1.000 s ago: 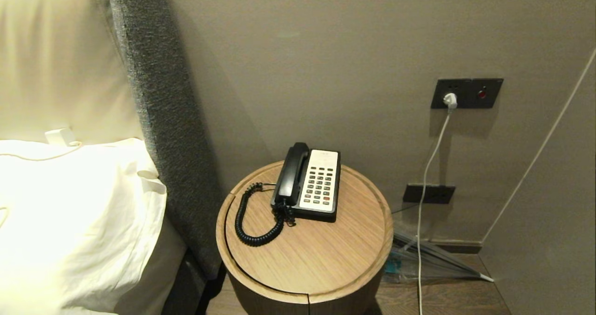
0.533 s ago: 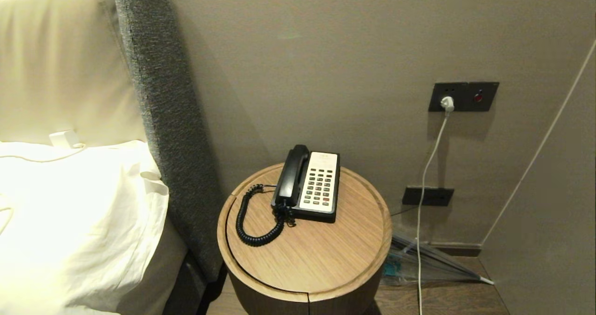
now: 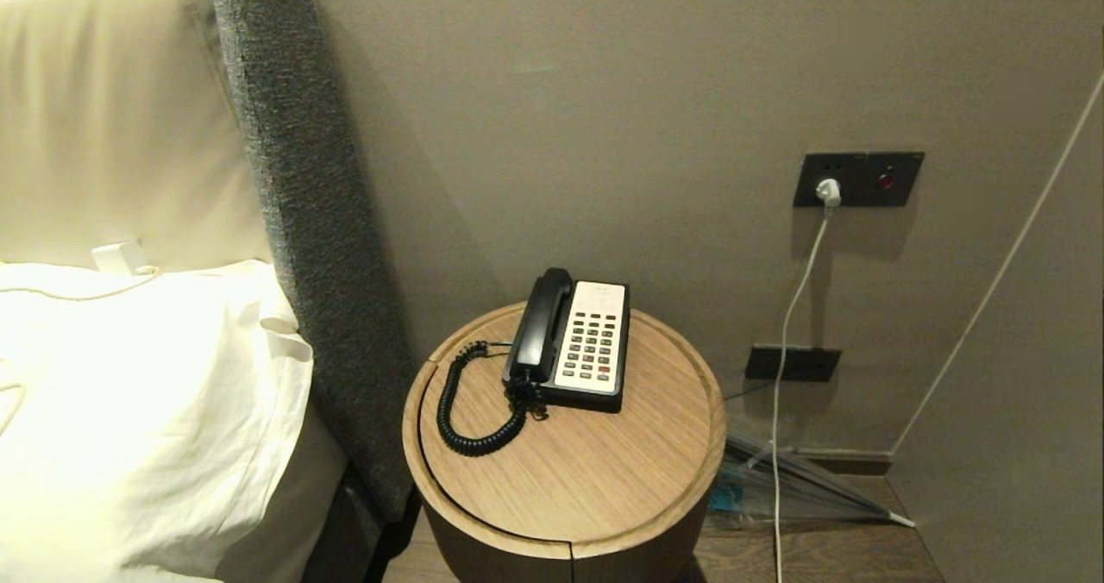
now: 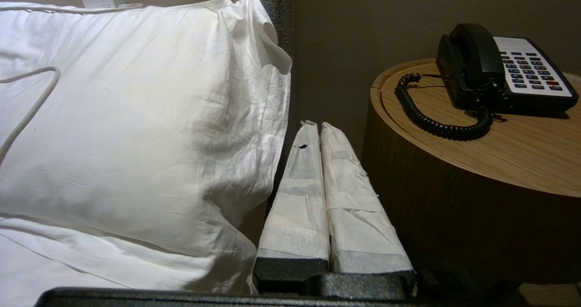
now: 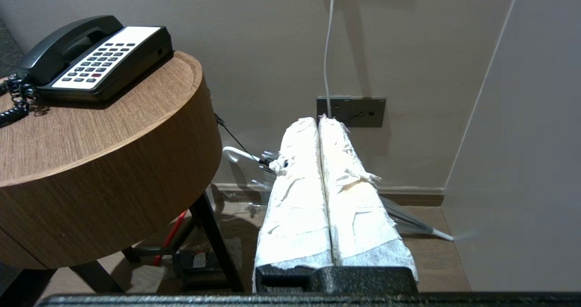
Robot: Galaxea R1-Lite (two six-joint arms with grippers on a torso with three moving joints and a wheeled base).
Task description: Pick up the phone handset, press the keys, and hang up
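The black phone handset (image 3: 539,324) rests in its cradle on the left side of the black-and-white phone base (image 3: 592,346), on a round wooden bedside table (image 3: 595,479). Its coiled black cord (image 3: 466,410) loops over the tabletop. White keys panel with dark keys (image 3: 592,341) faces up. The handset (image 4: 472,57) and the phone base (image 5: 104,61) also show in the wrist views. My left gripper (image 4: 316,125) hangs shut and empty below table level, between pillow and table. My right gripper (image 5: 317,121) is shut and empty, low beside the table's right. Neither arm shows in the head view.
A white pillow (image 3: 129,410) and grey padded headboard (image 3: 302,221) stand left of the table. On the wall to the right a white charger cable (image 3: 789,324) hangs from a socket (image 3: 858,179). A folded umbrella (image 3: 793,479) lies on the floor by the wall.
The whole head view shifted slightly between one second ago and half a second ago, so the camera moved; since then it holds still. The phone and both grippers have not moved.
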